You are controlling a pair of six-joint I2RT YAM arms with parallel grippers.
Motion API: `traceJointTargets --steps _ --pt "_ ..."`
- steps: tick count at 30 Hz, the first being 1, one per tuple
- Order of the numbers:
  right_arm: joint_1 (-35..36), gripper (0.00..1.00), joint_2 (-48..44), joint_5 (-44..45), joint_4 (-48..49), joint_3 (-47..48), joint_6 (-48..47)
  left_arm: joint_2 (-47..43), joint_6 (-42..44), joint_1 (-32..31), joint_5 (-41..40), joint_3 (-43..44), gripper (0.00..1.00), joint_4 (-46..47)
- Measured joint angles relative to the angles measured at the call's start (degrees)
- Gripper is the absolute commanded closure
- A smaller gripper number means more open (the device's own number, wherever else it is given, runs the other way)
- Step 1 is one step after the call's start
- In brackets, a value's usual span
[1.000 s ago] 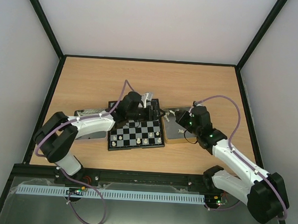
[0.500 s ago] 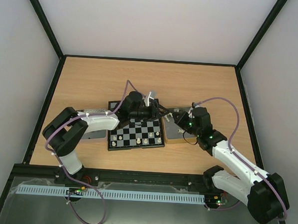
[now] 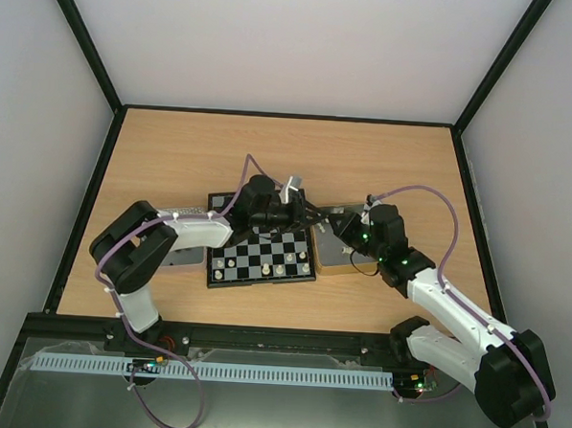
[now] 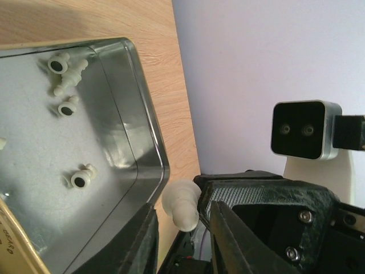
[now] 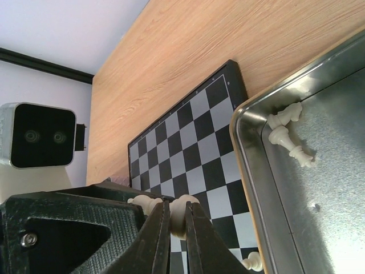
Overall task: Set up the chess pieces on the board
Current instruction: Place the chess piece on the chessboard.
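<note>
Transfer of one cream chess piece (image 4: 181,204) between the two arms is the step in hand, judged from how they meet above the far right corner of the board (image 5: 199,131), beside the tin (image 4: 145,114). The right end effector (image 5: 178,221) is clenched on the piece, which is pinched between its fingertips and clear of any surface. The left end effector (image 4: 183,220) faces it with one jaw on either side of the same piece. A slim gap shows on each side, so it is not yet gripping. On the board, the overhead view shows a handful of cream pieces (image 3: 278,269) standing on the near rows. The far rows are hidden under the left arm, and black pieces cannot be told apart from the dark squares at this size. Several cream pieces (image 4: 71,105) lie loose on their sides in the tin, some of them close together. A second tin (image 3: 183,258) sits on the tabletop (image 3: 270,146) to the left of the board, partly under the left arm, and its contents cannot be made out. Assessment: the task is at an early to middle stage. The near side is only partly filled. The held piece and the loose ones are still to be placed, and the state of the black set is unconfirmed.
</note>
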Motion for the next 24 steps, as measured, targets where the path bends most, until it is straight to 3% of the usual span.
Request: traceJointTargets --steps 11,17,24 --pt "0.0 0.93 1.16 -1.2 0.96 0.0 0.04 0.57 -0.39 0.48 0.2 0.59 0.79 0.39" --pt "-0.02 0.92 1.42 -1.6 1.22 0.0 -0.17 0.87 0.42 0.57 0.11 0.61 0.93 0.0" --pt "0.0 0.68 1.36 -0.52 0.66 0.02 -0.63 0.68 4.76 0.57 -1.73 1.57 0.93 -4.17"
